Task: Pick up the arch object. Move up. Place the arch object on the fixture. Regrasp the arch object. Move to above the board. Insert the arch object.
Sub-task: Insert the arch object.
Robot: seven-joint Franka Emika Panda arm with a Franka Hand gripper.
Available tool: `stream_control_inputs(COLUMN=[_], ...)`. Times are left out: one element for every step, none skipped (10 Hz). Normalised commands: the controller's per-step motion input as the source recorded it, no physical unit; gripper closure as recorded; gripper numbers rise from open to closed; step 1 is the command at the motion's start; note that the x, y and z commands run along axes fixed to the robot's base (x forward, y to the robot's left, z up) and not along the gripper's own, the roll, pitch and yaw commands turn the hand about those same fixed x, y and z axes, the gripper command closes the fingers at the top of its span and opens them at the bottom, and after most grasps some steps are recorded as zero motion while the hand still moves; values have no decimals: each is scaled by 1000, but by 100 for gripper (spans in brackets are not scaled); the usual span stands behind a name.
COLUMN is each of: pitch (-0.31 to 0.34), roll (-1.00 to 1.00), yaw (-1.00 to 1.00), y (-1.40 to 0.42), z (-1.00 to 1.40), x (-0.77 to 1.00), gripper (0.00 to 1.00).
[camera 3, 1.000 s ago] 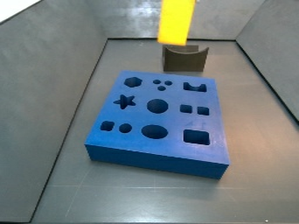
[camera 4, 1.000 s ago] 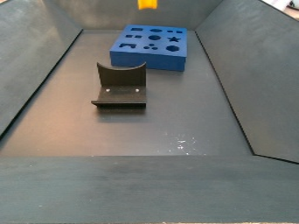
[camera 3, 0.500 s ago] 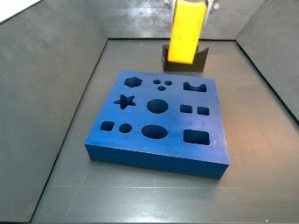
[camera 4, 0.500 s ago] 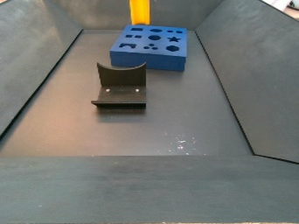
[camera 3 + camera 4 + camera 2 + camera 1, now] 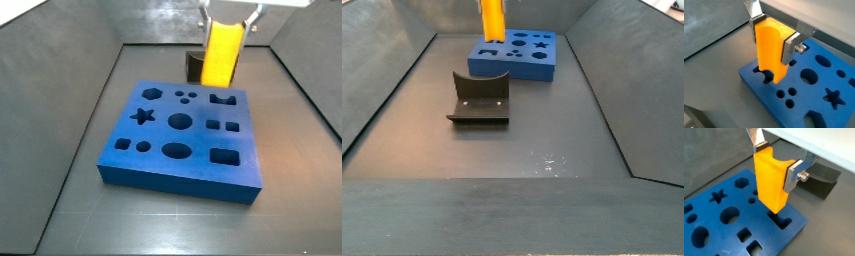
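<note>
The arch object (image 5: 771, 180) is a tall yellow-orange block held upright, seen in both wrist views (image 5: 772, 50). My gripper (image 5: 777, 162) is shut on its upper end, one silver finger on each side. Both side views show the arch object (image 5: 222, 52) hanging over the far part of the blue board (image 5: 181, 185), its lower end just above the arch cutout (image 5: 221, 99). That cutout (image 5: 783, 221) lies right below the block's tip. The dark fixture (image 5: 480, 97) stands on the floor apart from the board (image 5: 516, 68).
Grey walls slope up around the tray floor (image 5: 543, 150). The board carries star, hexagon, round, square and oval cutouts (image 5: 178, 150). The fixture (image 5: 195, 68) is partly hidden behind the arch object near the far wall.
The gripper has come down with the arch object toward the board; the block now hangs lower, close over the arch cutout.
</note>
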Motion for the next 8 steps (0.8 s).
stream_control_inputs(pitch=[139,37,-13,-9,-10,0,0,-36], roll=[-77,1,-1,-36,-21,-9,0,0], yaw=[-63,0,0,0,-54,-63,0,0], y=[0,0,-77,0,0,3,0,0], z=[0,0,-123,-360,-403,-14,-20,-240], x=[517,77,129,529,611,206,9,0], gripper=[100,100,100,100,100,100,100,100])
